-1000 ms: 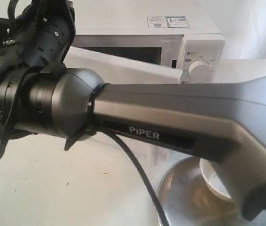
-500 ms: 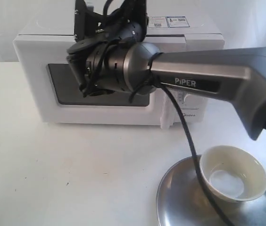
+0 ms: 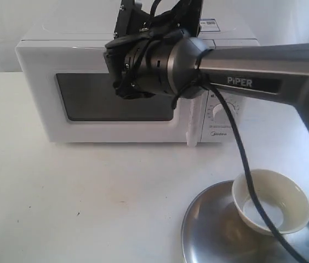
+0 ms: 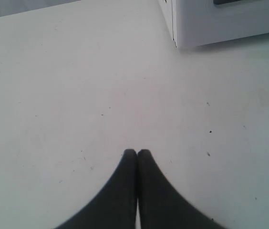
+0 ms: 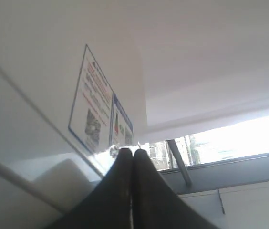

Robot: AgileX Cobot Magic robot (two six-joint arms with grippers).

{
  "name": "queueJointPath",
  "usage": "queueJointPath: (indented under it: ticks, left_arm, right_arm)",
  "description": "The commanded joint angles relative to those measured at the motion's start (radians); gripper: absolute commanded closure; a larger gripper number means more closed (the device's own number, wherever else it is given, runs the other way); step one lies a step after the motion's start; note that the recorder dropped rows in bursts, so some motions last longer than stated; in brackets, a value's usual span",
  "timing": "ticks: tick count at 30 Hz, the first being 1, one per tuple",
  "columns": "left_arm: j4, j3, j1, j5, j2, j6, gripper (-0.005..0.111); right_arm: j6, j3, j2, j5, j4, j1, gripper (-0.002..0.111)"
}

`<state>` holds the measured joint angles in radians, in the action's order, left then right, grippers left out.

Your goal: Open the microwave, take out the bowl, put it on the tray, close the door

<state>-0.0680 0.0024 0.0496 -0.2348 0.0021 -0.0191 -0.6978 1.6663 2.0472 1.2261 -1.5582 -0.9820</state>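
Cream bowl (image 3: 271, 201) is seated on the tray (image 3: 209, 235), lower right; door (image 3: 116, 107) appears shut. Both right gripper (image 5: 132, 152) and left gripper (image 4: 137, 153) are pinched closed and empty, presumably since nothing is left to be carried.

The microwave (image 3: 61, 35) is white, its door (image 3: 83, 104) set with a dark grey window; the sticker (image 5: 94, 112) is white, edged blue, printed red. The bowl (image 3: 272, 200) is glossy cream-white; the tray (image 3: 209, 230) brushed silver; the arm (image 3: 275, 66) dark grey, lettered white.

White table (image 3: 89, 208); pale backdrop (image 3: 1, 22) behind; bright daylight through window (image 5: 230, 136).
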Motion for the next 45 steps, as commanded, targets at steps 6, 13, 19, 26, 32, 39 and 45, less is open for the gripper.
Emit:
queueJointPath:
  ticks: [6, 13, 19, 26, 32, 39, 45]
  left_arm:
    - [0.007, -0.002, -0.002, 0.0, -0.002, -0.002, 0.107]
    - [0.007, -0.002, -0.002, 0.0, -0.002, -0.002, 0.107]
    - [0.007, -0.002, -0.002, 0.0, -0.002, -0.002, 0.107]
    - [0.007, -0.002, -0.002, 0.0, -0.002, -0.002, 0.107]
    - [0.007, -0.002, -0.002, 0.0, -0.002, -0.002, 0.107]
    - [0.007, -0.002, -0.002, 0.0, -0.002, -0.002, 0.107]
    - [0.007, -0.002, -0.002, 0.0, -0.002, -0.002, 0.107]
  right_arm:
    - [-0.226, -0.298, -0.333, -0.005, -0.056, -0.104, 0.108]
    - [-0.633, -0.811, -0.724, -0.214, -0.08, -0.189, 0.108]
    - [-0.971, -1.159, -1.004, -0.616, -0.186, -0.212, 0.108]
    - [-1.06, -1.288, -1.194, -0.784, -0.073, -0.212, 0.108]
    - [-1.063, -1.289, -1.25, -0.787, -0.035, -0.212, 0.108]
    - [-1.406, -1.277, -1.362, -0.542, 0.038, -0.258, 0.108]
    - [-1.406, -1.222, -1.536, -0.604, 0.074, -0.184, 0.108]
